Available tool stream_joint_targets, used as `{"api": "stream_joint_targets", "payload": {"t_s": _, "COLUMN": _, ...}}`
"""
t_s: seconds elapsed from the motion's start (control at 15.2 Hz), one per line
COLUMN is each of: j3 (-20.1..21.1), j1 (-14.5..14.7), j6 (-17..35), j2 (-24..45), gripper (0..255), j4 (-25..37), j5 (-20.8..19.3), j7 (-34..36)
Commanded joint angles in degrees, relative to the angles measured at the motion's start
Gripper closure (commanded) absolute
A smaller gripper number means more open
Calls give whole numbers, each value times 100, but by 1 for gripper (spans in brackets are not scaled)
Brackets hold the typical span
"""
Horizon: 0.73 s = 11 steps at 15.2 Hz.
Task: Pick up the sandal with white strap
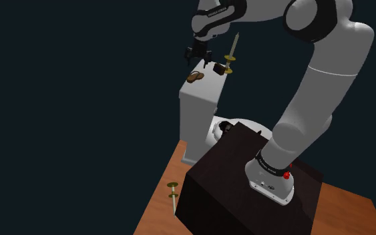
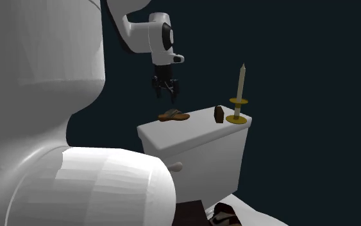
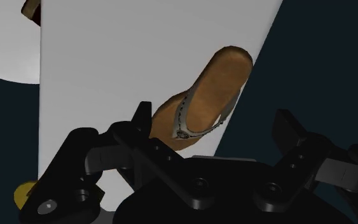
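Directly below the gripper [image 2: 166, 96], the sandal [image 2: 173, 116] lay flat on the white tank lid [image 2: 195, 125] of a toilet. The gripper hung above it with a clear gap and pointed downward. Its two black fingers [image 3: 142, 118] stood wide apart and held nothing. In the wrist view the sandal's tan-brown sole appeared between the fingers, and neither finger touched it. A pale grey-white strap [image 3: 199, 124] crossed the sole near its front end. One end of the sandal reached the edge of the lid.

Beside the gripper, along the same lid, a small dark brown object [image 2: 219, 113] stood apart from the sandal. Just beyond that object, a brass candle holder [image 2: 236, 119] sat at the lid's end and carried an upright cream candle [image 2: 241, 80].

Below the gripper, the toilet tank [image 1: 196, 110] descended to the white toilet bowl [image 1: 213, 133]. A brown-and-white shoe [image 2: 224, 217] rested on the bowl.

Farther from the gripper, the dark box stand [image 1: 226, 187] carried the base of the white arm [image 1: 313, 87]. A second brass candlestick [image 1: 173, 197] lay on the wooden floor [image 1: 156, 210] beside the stand. A black area surrounded the scene.
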Motion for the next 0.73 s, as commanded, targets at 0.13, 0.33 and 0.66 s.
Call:
{"api": "stream_joint_targets", "payload": {"t_s": 0.13, "j3": -177, "j1": -121, "j6": 131, "j2": 686, "gripper": 0, "j4": 598, "j5": 47, "j7": 451}}
{"api": "stream_joint_targets", "payload": {"t_s": 0.33, "j3": -177, "j1": -122, "j6": 329, "j2": 784, "gripper": 0, "j4": 498, "j5": 50, "j7": 457}}
{"api": "stream_joint_targets", "payload": {"t_s": 0.66, "j3": -175, "j1": -125, "j6": 624, "j2": 948, "gripper": 0, "j4": 366, "j5": 54, "j7": 465}}
